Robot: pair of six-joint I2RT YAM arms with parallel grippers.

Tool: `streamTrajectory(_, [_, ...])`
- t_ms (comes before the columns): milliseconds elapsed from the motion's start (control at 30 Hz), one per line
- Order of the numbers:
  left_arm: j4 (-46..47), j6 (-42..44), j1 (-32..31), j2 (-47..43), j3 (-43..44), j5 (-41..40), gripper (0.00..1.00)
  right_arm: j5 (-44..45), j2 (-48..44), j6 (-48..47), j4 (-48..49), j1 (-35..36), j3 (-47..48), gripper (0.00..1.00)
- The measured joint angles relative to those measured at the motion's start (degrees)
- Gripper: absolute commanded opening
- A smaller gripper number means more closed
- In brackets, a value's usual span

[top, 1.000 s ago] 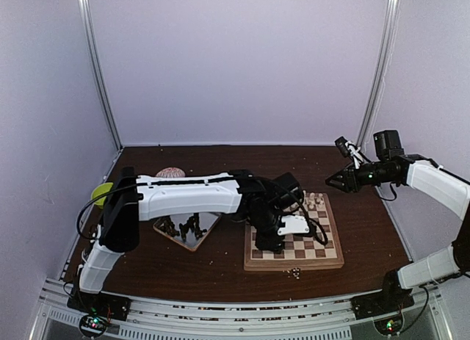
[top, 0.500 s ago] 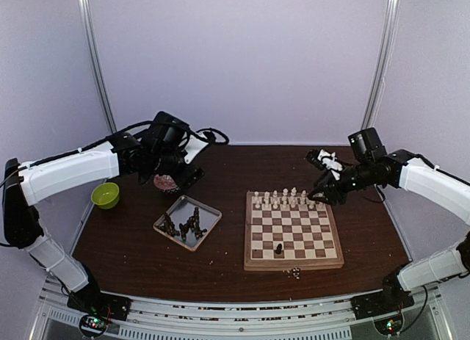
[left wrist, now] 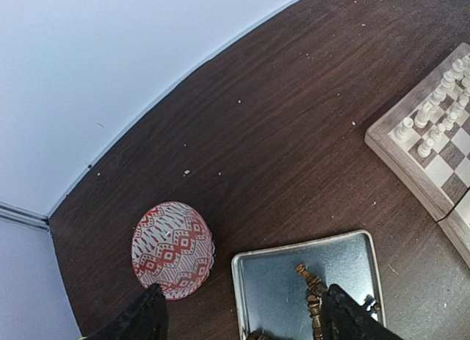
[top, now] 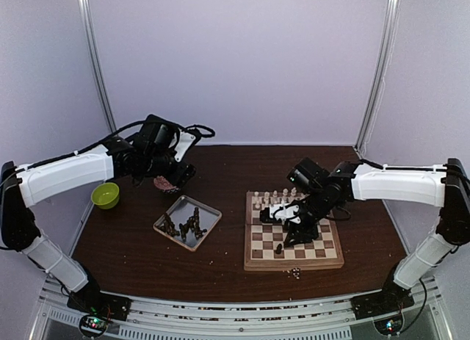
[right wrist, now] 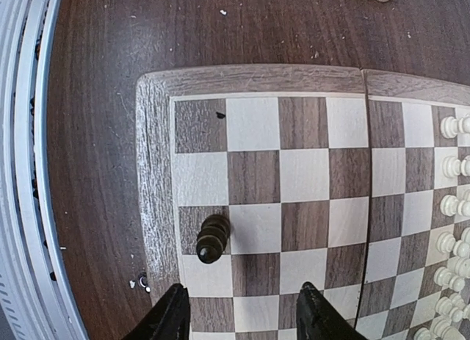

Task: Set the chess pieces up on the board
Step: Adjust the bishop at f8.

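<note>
The board (top: 334, 263) lies at centre right, with cream chess pieces (top: 283, 200) lined along its far rows. One dark piece (top: 279, 247) stands near the front edge. My right gripper (top: 292, 233) hovers open just above and behind it. In the right wrist view the dark piece (right wrist: 212, 239) stands on an edge square of the board (right wrist: 150, 171), and the gripper (right wrist: 242, 314) is open and empty. Several dark pieces (top: 187, 225) lie in the silver tray (top: 209, 211). My left gripper (top: 176, 176) is open at the back left. In the left wrist view the gripper (left wrist: 246, 322) is open above the tray (left wrist: 272, 281).
A red-patterned bowl (left wrist: 172, 248) stands upright beside the tray. A green bowl (top: 106, 195) sits at the far left. Small crumbs (top: 294, 272) lie in front of the board. The left wrist view shows the board's corner (left wrist: 382, 138) with cream pieces (left wrist: 433, 127).
My left arm has pulled back from the board to the back left, leaving a dark piece standing there. My right arm has swung in from the right to over the board.
</note>
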Motion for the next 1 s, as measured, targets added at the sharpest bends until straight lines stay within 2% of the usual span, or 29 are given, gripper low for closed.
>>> streamTrajectory(433, [0.1,-0.3,0.0,-1.8,0.0,1.2,0.74,0.9,7.3,0.1,0.8,2.3,0.8,0.45])
streamTrajectory(1000, [-0.2,-0.3,0.0,-0.9,0.1,2.9,0.74,0.8,7.7,-0.2,2.2,4.8,-0.3,0.42])
